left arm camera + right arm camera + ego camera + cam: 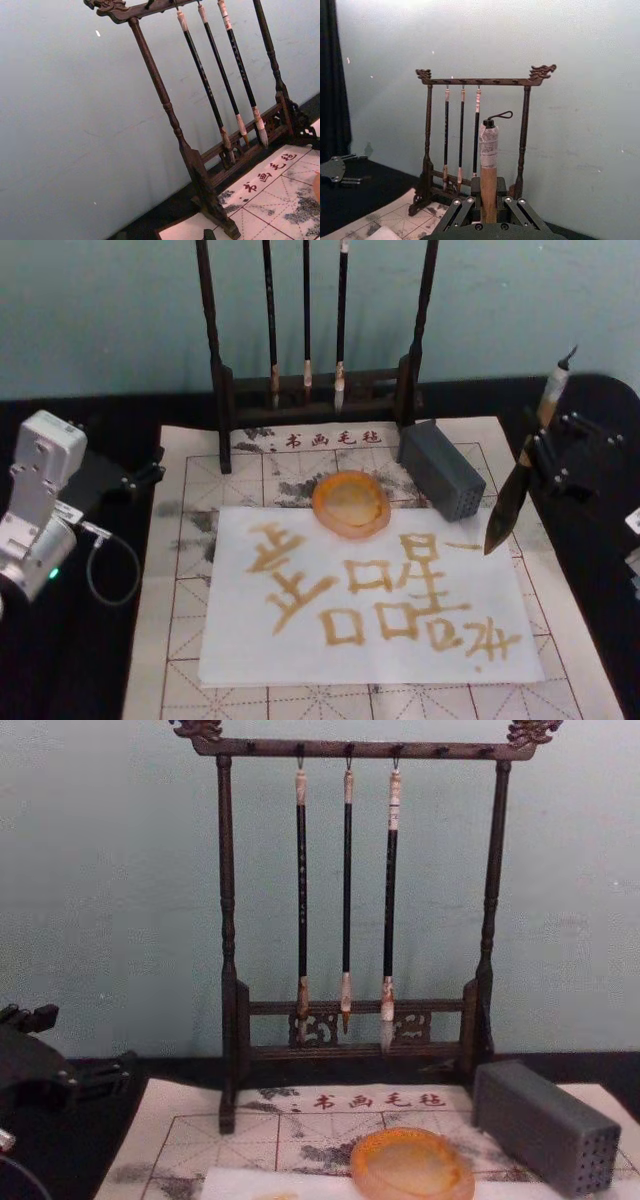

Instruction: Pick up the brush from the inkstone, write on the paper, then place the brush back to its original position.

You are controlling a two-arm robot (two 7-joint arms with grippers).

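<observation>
Right end effector (pixel 542 448) grips brush (pixel 505 508), grey block (pixel 443 472) seemingly between it and inkstone (pixel 351 504).

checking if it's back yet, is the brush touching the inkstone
Apart. Head view: the brush, in the right gripper, hangs well right of the inkstone.

Soft, even indoor light with only faint shadows. The pale wall (pixel 100 870) is evenly lit. White paper (pixel 300 650) stands out brightly against the dark tabletop (pixel 60 660). The inkstone (pixel 351 503) carries a mild glossy sheen.
</observation>
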